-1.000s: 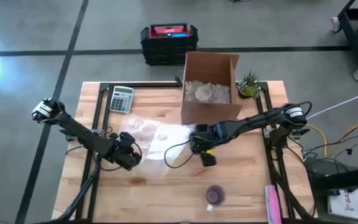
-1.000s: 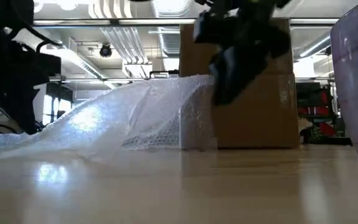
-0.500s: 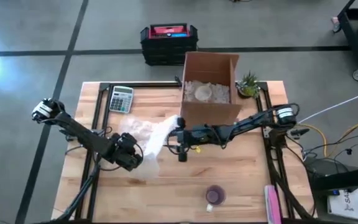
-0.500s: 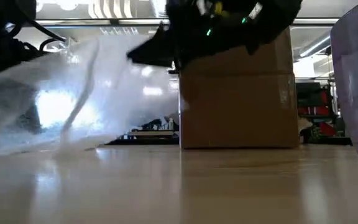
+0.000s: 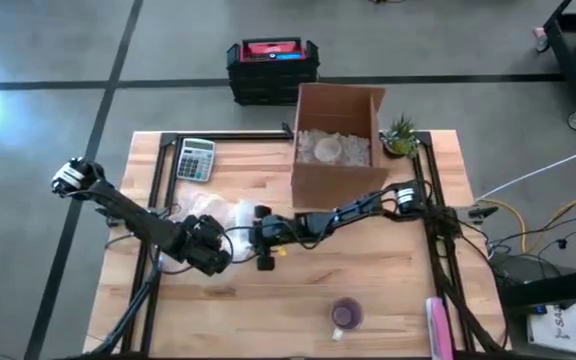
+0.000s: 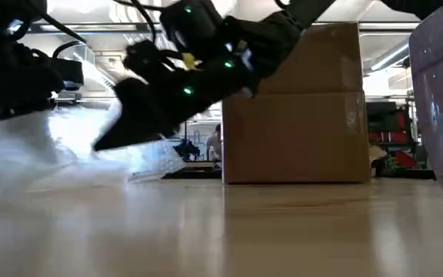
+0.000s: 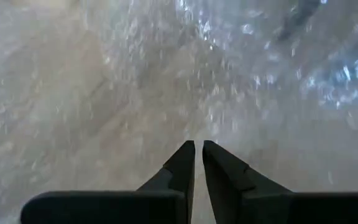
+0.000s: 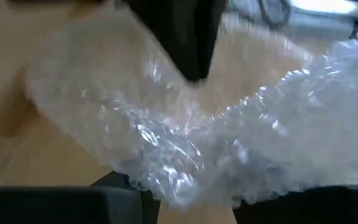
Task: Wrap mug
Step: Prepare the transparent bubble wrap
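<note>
**Kid:** Where is the mug?

**Helper:** The purple mug (image 5: 345, 316) stands low in the high view, a bit right of the middle, on the wooden surface (image 5: 388, 280). It stands alone, well apart from both arms. In the low view it fills the right edge (image 6: 441, 115).

**Kid:** And the bubble wrap?

**Helper:** The bubble wrap (image 5: 218, 212) is bunched up left of the middle, between the two arms.

**Kid:** What is the left gripper doing?

**Helper:** The left gripper (image 5: 211, 258) sits at the lower left of the wrap. Its jaws are pinched nearly together on the wrap, with the wrap spread right in front of its fingers (image 7: 182, 168).

**Kid:** And the right one?

**Helper:** The right gripper (image 5: 262, 240) reaches far over to the left, just beside the left one. Its jaws are wide open at the wrap's edge.

**Kid:** What else is there?

**Helper:** A cardboard box (image 5: 336, 142) at the top middle, a calculator (image 5: 195, 158) to its left, and a small plant (image 5: 400, 133) to its right.
</note>
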Available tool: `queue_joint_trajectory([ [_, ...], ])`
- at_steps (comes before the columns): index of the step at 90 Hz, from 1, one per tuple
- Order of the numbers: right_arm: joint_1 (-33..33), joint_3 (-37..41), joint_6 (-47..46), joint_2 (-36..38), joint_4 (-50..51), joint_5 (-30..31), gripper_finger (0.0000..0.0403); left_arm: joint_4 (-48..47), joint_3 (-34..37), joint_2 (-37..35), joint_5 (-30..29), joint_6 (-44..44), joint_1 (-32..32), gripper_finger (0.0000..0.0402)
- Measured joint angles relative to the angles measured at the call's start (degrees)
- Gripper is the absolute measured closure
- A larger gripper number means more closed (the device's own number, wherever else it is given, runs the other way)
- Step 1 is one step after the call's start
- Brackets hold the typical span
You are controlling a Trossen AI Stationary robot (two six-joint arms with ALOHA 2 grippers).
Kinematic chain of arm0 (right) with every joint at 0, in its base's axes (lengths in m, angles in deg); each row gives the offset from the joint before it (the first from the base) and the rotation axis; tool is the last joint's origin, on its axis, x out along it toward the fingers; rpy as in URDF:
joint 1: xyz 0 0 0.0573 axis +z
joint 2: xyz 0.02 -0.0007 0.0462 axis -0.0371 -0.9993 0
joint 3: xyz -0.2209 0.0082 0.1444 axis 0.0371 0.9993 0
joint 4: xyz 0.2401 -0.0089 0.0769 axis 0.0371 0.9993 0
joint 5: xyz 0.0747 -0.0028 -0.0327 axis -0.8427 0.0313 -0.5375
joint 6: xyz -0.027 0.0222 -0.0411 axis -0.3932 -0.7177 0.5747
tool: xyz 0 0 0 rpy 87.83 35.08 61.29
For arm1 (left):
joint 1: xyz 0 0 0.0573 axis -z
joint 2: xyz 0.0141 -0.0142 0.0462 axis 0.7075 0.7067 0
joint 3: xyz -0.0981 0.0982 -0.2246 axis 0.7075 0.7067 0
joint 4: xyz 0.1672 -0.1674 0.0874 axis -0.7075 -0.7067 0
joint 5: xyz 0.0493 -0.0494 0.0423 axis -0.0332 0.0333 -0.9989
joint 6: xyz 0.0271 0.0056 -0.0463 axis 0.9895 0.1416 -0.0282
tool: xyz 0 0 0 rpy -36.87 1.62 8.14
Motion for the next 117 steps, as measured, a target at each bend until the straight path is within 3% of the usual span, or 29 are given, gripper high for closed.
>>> queue_joint_trajectory([
  [16,0.12,-3.74,-0.56,-0.47,-1.08,-4.77,0.0239,3.32,0.52,0.05,0.33,2.02,0.0,0.0381],
  [31,0.35,-7.3,-1.23,-0.64,-0.79,-4.83,0.0216,6.56,1.23,0.2,0.35,3.86,-0.03,0.0381],
  [39,0.35,-9.51,-1.4,-1.67,1.6,-4.59,0.0231,6.59,1.31,0.13,0.37,4.04,-0.04,0.0381],
  [46,0.35,-10.79,-1.4,-2.3,6.39,-3.94,0.0274,6.41,1.33,0.03,0.69,4.06,-0.06,0.0381],
  [56,0.48,-11.75,0.7,-2.31,17.74,-3.81,0.037,5.66,1.33,-0.56,2.37,4.24,-0.04,0.0381],
  [60,0.56,-12.36,1.96,-1.97,23.57,-3.86,0.0389,4.78,1.33,-0.88,3.05,4.16,0.0,0.0381],
  [89,1.83,-25.56,6.07,1.76,73.3,-3.93,0.0399,-4.5,1.36,-2.14,3.41,-0.24,-0.07,0.0381],
  [117,2.25,-37.11,3.57,2.49,100.79,-4.52,0.0401,-4.75,1.46,-1.97,3.39,-0.68,-0.07,0.0381],
])
